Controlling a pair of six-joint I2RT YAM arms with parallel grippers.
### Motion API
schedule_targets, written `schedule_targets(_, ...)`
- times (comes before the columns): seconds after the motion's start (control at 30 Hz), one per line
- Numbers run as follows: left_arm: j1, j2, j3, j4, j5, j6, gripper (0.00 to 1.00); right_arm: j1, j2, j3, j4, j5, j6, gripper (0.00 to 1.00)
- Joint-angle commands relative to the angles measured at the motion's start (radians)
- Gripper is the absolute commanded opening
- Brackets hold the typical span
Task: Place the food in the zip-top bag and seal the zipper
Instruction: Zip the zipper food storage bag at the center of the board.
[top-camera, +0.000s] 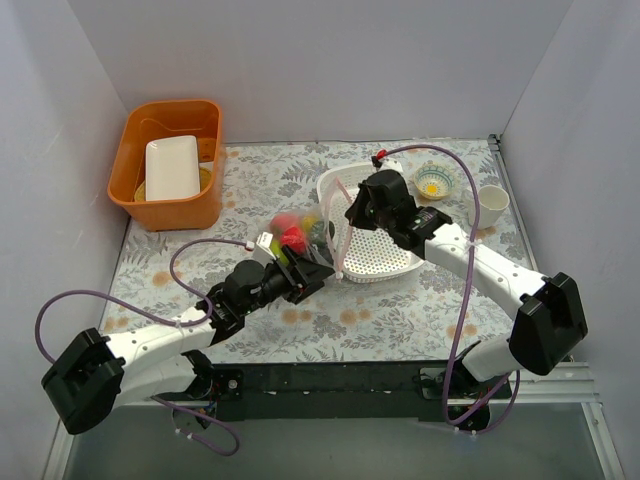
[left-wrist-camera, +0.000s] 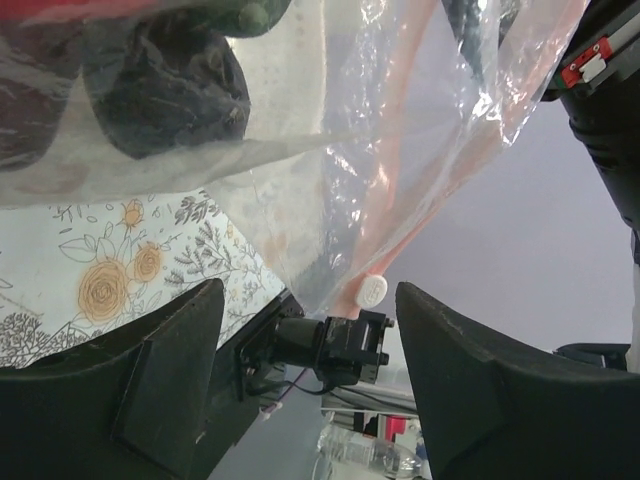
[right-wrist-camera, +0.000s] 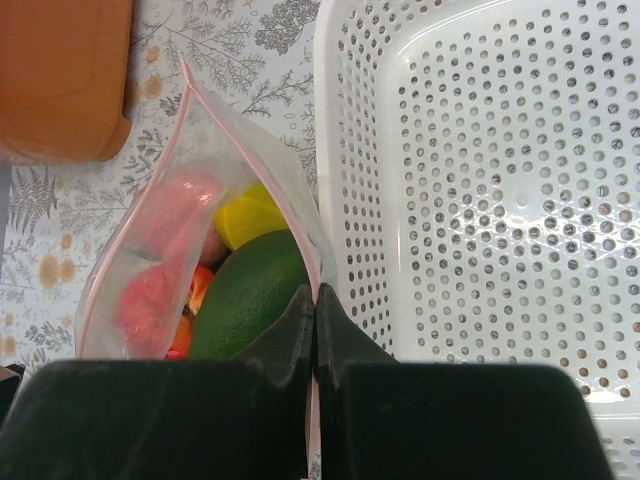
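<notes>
Two grippers on one bag here, so it all hangs on how the zipper runs. Far left sits an orange plastic tub (top-camera: 180, 208), well apart from the action. The left arm reaches low and diagonally from its base toward the table's centre. The left gripper (left-wrist-camera: 308, 292) has its fingers spread wide, holding nothing, right up under the clear crinkly zip-top bag (top-camera: 297, 236). In its wrist view the pink zipper strip (left-wrist-camera: 435, 195) slants down from upper right and ends in a small white tab (left-wrist-camera: 372, 290) just above the gap between the fingers. The food is already inside: red and pink round fruits (right-wrist-camera: 150, 305), a yellow star fruit (right-wrist-camera: 250, 215) and a dark green toy avocado (right-wrist-camera: 250, 300). The mouth gapes open in a lens shape. The right gripper (right-wrist-camera: 315, 298), arm bent in over the table, is clamped tight on the strip about midway along it, just beside the white perforated plastic basket (right-wrist-camera: 480, 200). I'd guess the left is the nearer one to pinch the strip's near end and stay there, while the right lets go and moves to that end.
</notes>
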Motion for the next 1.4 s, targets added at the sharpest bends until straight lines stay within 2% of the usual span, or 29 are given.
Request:
schedule_targets(0.0,-0.027,0.037,-0.01,0.139,-0.085,-0.127,0.67,-0.004,-0.041,-0.014,0.025,0.007,0.026,0.01)
schedule_targets(0.1,-0.037,0.053,-0.007,0.148,-0.147,-0.136,0.62,-0.004,-0.046,-0.021,0.025,0.001,0.031,0.01)
schedule_targets(0.23,-0.038,0.053,-0.013,0.147,-0.181,-0.145,0.47,-0.004,-0.054,-0.026,0.024,-0.007,0.034,0.01)
schedule_targets(0.37,-0.038,0.06,-0.003,0.142,-0.189,-0.145,0.27,-0.004,-0.054,-0.032,0.022,-0.016,0.037,0.01)
schedule_targets(0.47,-0.036,0.068,-0.001,0.145,-0.188,-0.147,0.16,-0.004,-0.055,-0.037,0.019,-0.016,0.037,0.01)
schedule_targets(0.53,-0.038,0.071,0.001,0.147,-0.18,-0.147,0.02,-0.004,-0.057,-0.038,0.018,-0.017,0.037,0.01)
schedule_targets(0.57,-0.036,0.065,0.004,0.141,-0.18,-0.145,0.0,-0.004,-0.057,-0.038,0.016,-0.016,0.035,0.01)
schedule_targets(0.67,-0.038,0.039,0.013,0.086,-0.194,-0.136,0.0,-0.008,-0.061,-0.044,0.021,-0.013,0.021,0.01)
schedule_targets(0.77,-0.036,-0.012,0.04,-0.013,-0.224,-0.098,0.0,-0.021,-0.073,-0.017,-0.031,-0.027,-0.011,0.12)
schedule_targets(0.8,-0.036,-0.025,0.05,-0.037,-0.227,-0.079,0.0,-0.021,-0.098,-0.014,-0.042,-0.027,-0.018,0.31)
schedule_targets(0.83,-0.036,-0.029,0.053,-0.042,-0.232,-0.07,0.0,-0.021,-0.116,-0.014,-0.053,-0.03,-0.019,0.44)
schedule_targets(0.87,-0.038,-0.032,0.054,-0.043,-0.232,-0.062,0.0,-0.021,-0.136,-0.021,-0.07,-0.036,-0.017,0.52)
schedule_targets(0.9,-0.036,-0.029,0.056,-0.048,-0.231,-0.058,0.0,-0.021,-0.183,-0.029,-0.073,-0.051,-0.014,0.66)
schedule_targets(0.97,-0.038,-0.019,0.067,-0.05,-0.228,-0.039,0.0,-0.021,-0.233,-0.068,-0.083,-0.079,0.009,0.73)
schedule_targets(1.1,-0.038,-0.001,0.09,-0.054,-0.217,-0.013,0.0,0.002,-0.316,-0.161,-0.054,-0.267,0.07,0.72)
schedule_targets(1.17,-0.036,0.007,0.099,-0.056,-0.217,-0.001,0.0,0.048,-0.317,-0.182,-0.067,-0.283,0.105,0.7)
schedule_targets(1.23,-0.038,0.008,0.105,-0.066,-0.22,0.004,0.0,0.09,-0.322,-0.21,-0.065,-0.3,0.136,0.62)
schedule_targets(1.37,-0.038,0.013,0.113,-0.074,-0.223,0.011,0.0,0.153,-0.316,-0.245,-0.031,-0.295,0.169,0.53)
